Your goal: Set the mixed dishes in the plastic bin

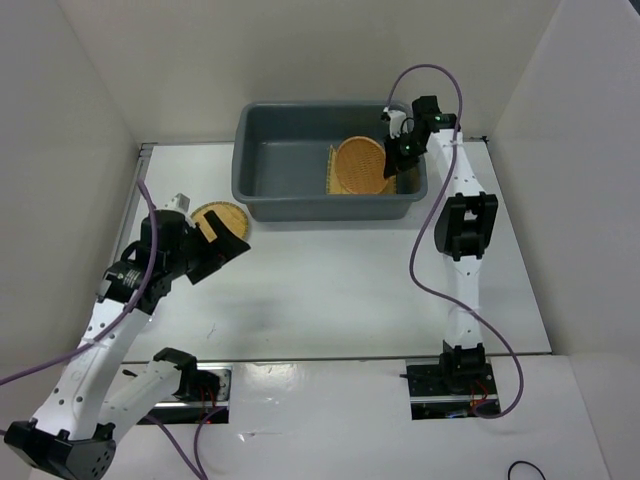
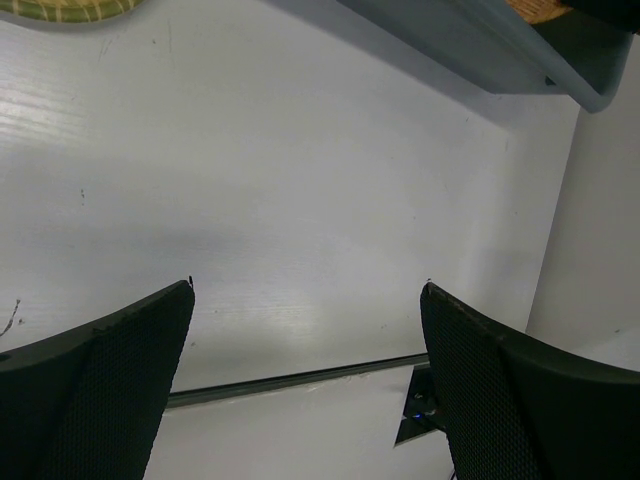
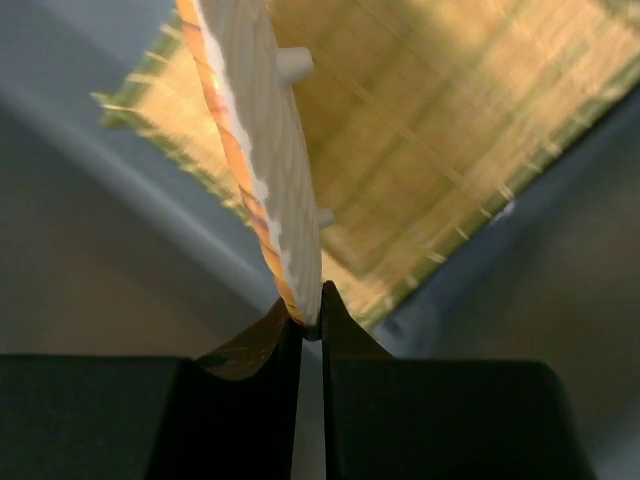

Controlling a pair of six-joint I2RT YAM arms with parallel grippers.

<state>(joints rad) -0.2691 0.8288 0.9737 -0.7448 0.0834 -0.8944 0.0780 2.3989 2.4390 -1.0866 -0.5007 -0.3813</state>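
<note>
Hanging over a grey bin [image 1: 330, 210] on a white table [image 1: 330, 285] between white walls [image 1: 300, 50], the right gripper [image 3: 310, 318] pinches an orange disc [image 1: 360, 165] by its rim; the left gripper [image 2: 305, 290] gapes wide, empty.

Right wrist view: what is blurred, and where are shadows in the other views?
Right wrist view: the disc and the mat behind it are both soft. Left wrist view: a dim shadow on the table. Top view: even light, bin sharp.

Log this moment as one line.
right gripper: shut on orange-brown disc, over plastic bin | square mat: in bin | left gripper: open | round woven plate: on table
</note>
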